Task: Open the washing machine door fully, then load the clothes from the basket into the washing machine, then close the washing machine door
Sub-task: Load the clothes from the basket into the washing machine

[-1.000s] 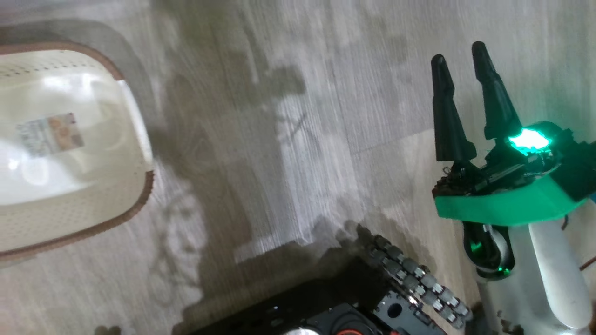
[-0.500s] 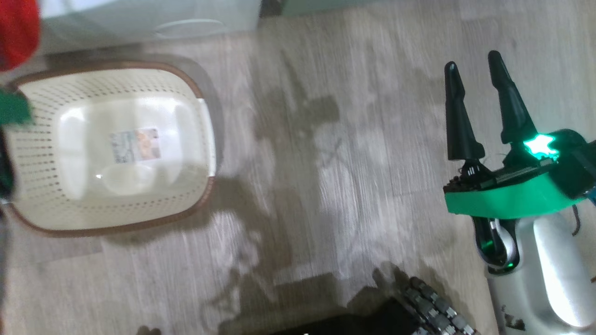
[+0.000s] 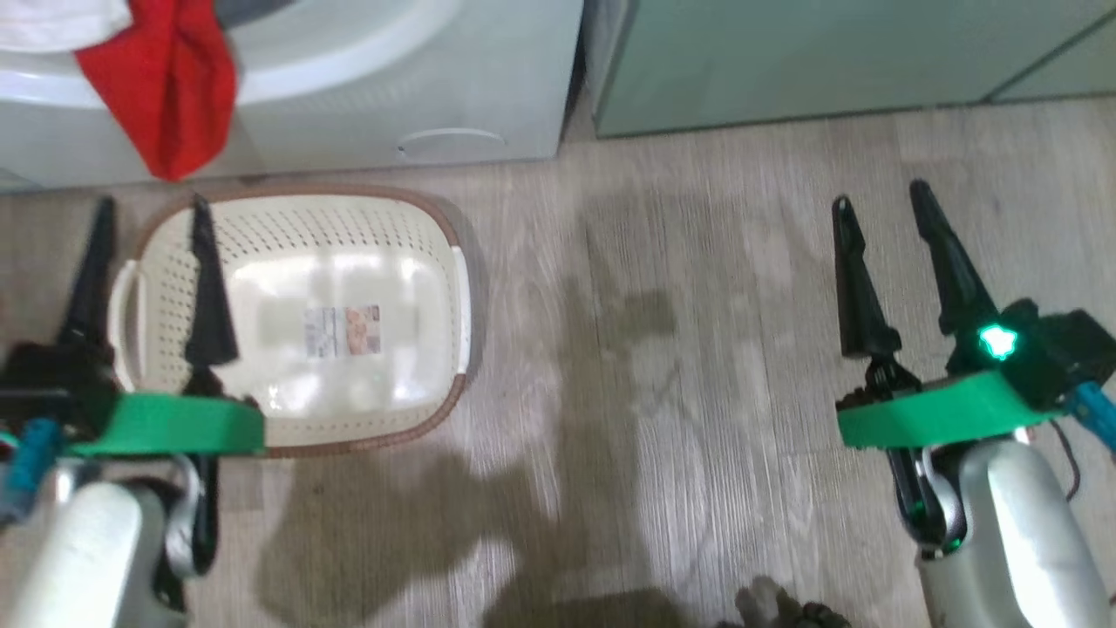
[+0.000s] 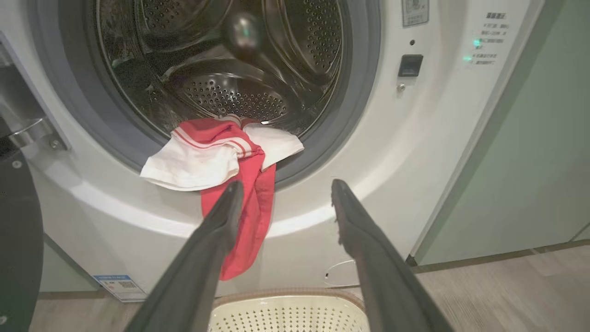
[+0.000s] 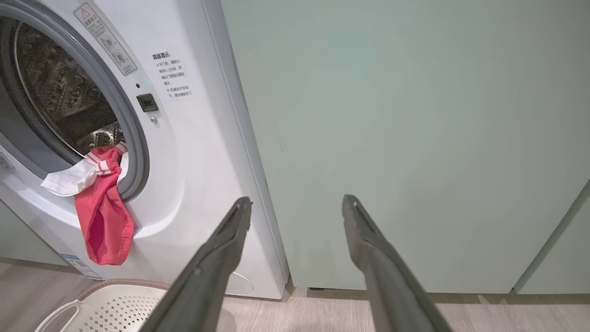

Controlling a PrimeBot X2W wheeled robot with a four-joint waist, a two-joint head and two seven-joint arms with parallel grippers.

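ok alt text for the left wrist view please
A red and white garment hangs half out of the washing machine's drum, draped over the grey rim and down the front. The open, empty left tool points toward it, with the cream basket below.

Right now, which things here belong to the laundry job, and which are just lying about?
Job:
- bright red and white fabric garment, hanging half out of the steel drum
- cream perforated plastic basket, empty
- large white front-loading washing machine

Just there:
- pale green cabinets
- grey wood-look floor
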